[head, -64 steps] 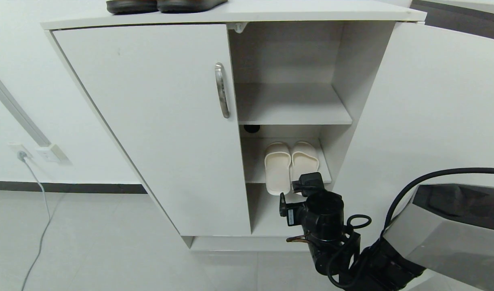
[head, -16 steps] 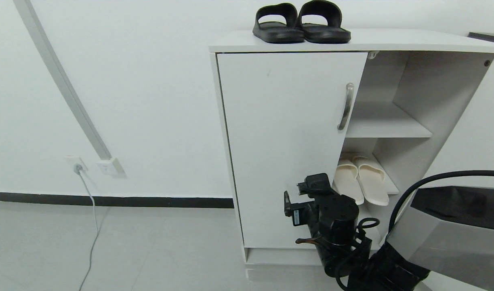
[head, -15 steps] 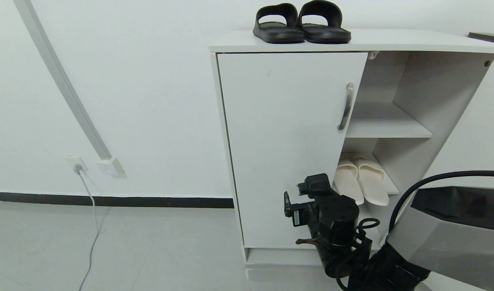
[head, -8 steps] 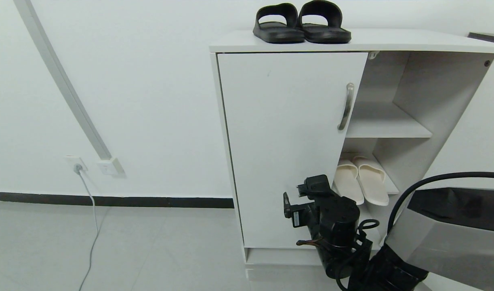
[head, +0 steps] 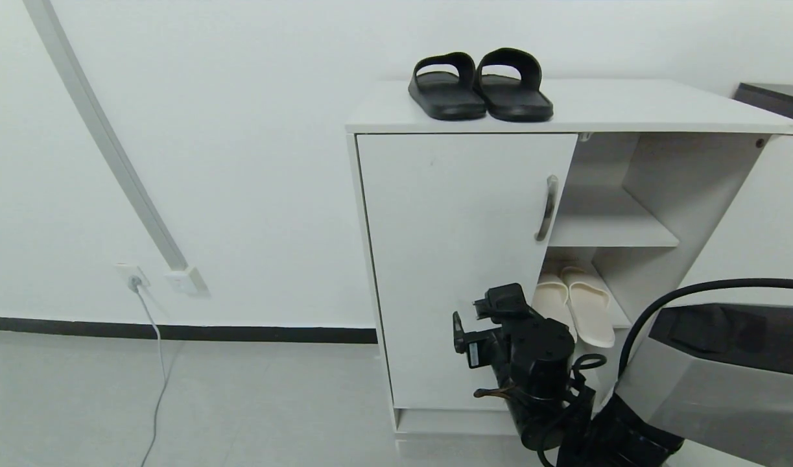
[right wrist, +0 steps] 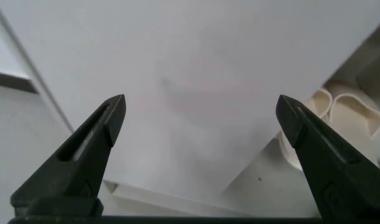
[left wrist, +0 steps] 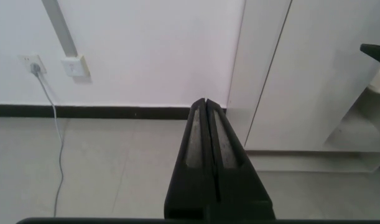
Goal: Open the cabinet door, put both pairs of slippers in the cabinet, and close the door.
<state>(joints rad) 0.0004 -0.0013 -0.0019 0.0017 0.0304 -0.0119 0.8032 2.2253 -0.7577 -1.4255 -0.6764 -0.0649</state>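
Right gripper (right wrist: 201,102), jaws apart, should rise squarely over black slippers (head: 480,85) atop cabinet (head: 629,107); left gripper (left wrist: 206,102) jaws together.

Our right arm (head: 532,363) hangs low in front of the cabinet (head: 461,272), and our right gripper (right wrist: 201,106) faces it with fingers spread wide. Our left gripper (left wrist: 206,109) points near the cabinet's base, fingers pressed together.

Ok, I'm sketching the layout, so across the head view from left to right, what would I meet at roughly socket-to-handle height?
Going across: wall socket with a cable plugged in → wall box at the foot of the slanted duct → closed cabinet door → door handle → cream slippers on the lower shelf → open cabinet door.
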